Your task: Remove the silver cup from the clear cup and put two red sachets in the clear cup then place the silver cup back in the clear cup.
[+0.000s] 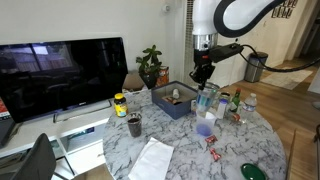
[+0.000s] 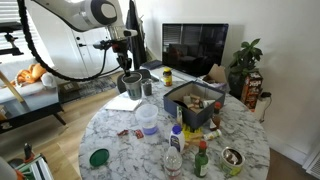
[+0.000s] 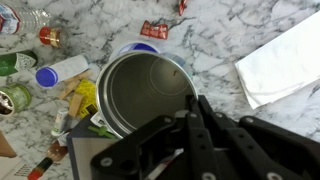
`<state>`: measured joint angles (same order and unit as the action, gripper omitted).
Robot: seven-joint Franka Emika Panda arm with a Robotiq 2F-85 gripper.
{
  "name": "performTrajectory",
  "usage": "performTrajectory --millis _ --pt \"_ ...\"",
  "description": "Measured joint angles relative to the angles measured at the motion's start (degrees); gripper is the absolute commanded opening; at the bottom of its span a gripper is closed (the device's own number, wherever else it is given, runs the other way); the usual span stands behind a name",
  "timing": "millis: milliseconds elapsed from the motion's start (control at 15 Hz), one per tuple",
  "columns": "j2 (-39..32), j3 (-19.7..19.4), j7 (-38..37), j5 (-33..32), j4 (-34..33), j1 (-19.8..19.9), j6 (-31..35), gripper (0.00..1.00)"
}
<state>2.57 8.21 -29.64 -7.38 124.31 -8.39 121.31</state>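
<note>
The big round marble table (image 1: 185, 150) held lots of things, and a black TV (image 1: 60, 75) stood behind it. The white robot arm (image 2: 95, 12) reached over the table. A white paper (image 3: 280, 55) lay flat on the marble. The pincer (image 2: 128, 70) was squeezed tight on the rim of the silver cup (image 3: 140, 95) — the cup hung in the air, off the table. The clear cup (image 2: 149, 120) stood on the table below, and in the wrist view a bit of its rim peeked out from behind the silver cup. The red sachets (image 3: 155, 30) — small and flat — lay on the marble near the clear cup, not in it.
</note>
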Motion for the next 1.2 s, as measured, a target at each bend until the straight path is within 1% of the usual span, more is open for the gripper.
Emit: performTrajectory --millis 133,200,333,533,733,800,933,1067,1200 --pt "-0.9 2.5 -1.3 0.0 0.0 -1.7 -0.8 0.01" --pt "-1.8 3.5 -1.8 0.1 0.0 -2.5 -0.9 0.04" --pt "-4.0 4.7 -2.8 0.2 -0.4 -3.7 -0.9 0.04" --pt "-6.2 4.9 -3.0 0.2 -1.5 -3.9 -0.9 0.04" --pt "-6.4 4.8 -3.0 0.2 -1.9 -3.9 -0.9 0.04" --pt "-6.4 4.8 -3.0 0.2 -1.9 -3.9 -0.9 0.01" --pt "-6.4 4.8 -3.0 0.2 -2.0 -3.9 -0.9 0.01" --pt "-6.7 4.8 -3.6 0.1 -2.0 -4.1 0.6 0.01" --pt "-8.1 5.0 -7.6 -0.2 -2.0 -4.9 4.6 0.01"
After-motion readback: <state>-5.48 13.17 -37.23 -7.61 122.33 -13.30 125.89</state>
